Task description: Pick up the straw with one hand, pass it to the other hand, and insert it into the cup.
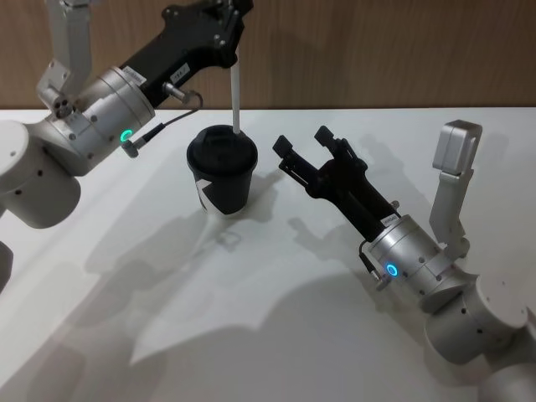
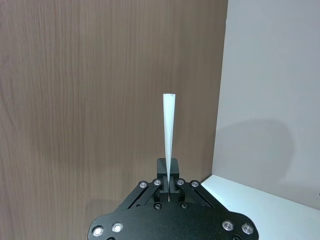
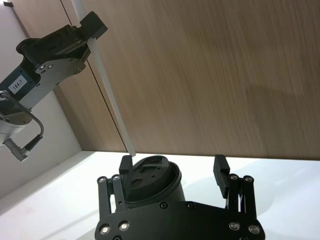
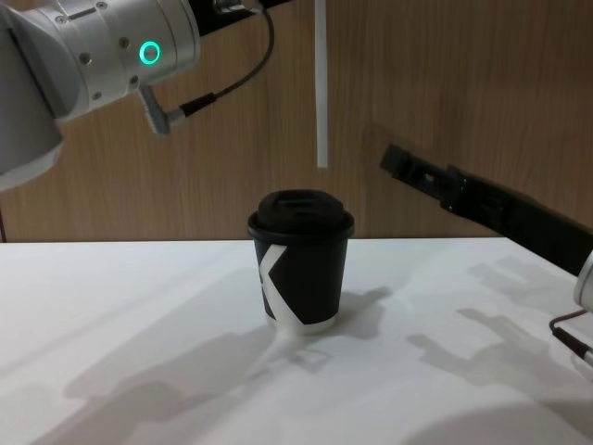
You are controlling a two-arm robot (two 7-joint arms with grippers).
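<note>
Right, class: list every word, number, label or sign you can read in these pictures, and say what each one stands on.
"K": a white angular mark on the side of the cup.
"184-7", as far as it can be read: a white label on the left gripper, which holds the straw.
A small white label on the right gripper, fingers open: too small to read.

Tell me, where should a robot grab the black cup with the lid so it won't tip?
Probably around the middle of the small black paper cup, below its black plastic lid, coming from the side. It stands upright with round walls, and the long white straw, held by the left end effector, hangs above the lid. The open right end effector waits beside it.
</note>
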